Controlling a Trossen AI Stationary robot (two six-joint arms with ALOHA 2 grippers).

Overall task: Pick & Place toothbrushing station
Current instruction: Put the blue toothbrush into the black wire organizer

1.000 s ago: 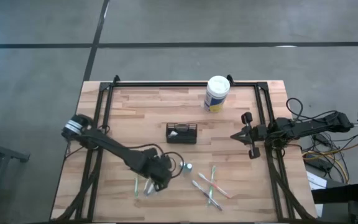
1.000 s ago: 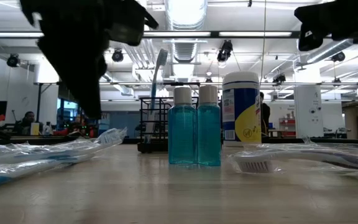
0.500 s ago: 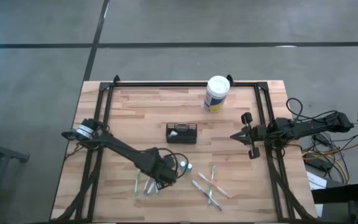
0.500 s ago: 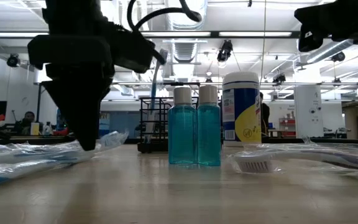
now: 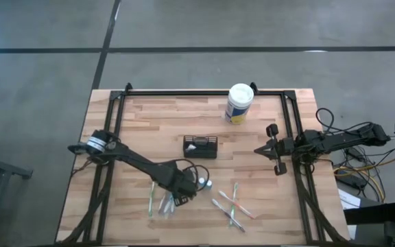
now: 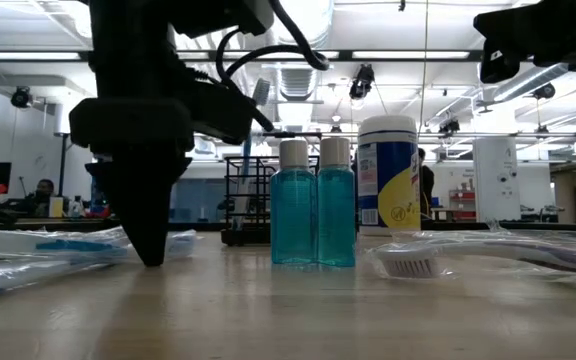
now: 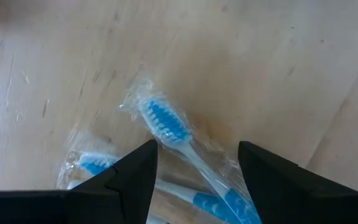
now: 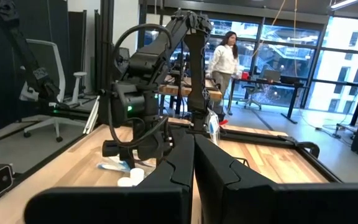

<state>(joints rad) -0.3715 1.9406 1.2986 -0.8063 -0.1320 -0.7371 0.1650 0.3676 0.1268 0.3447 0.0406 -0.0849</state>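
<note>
My target, the caddy (image 5: 200,146), sits near the middle of the table, well apart from my own fingers. It is a small black rectangular box of wire mesh with low dark sides, standing flat and upright on the wood, its long side running across the table. From above I can see something pale lying inside it toward one end, though I cannot tell what. From table height the caddy (image 6: 247,200) shows as an open black wire frame resting on the tabletop, with a slim pale blue stick rising upright from it.
</note>
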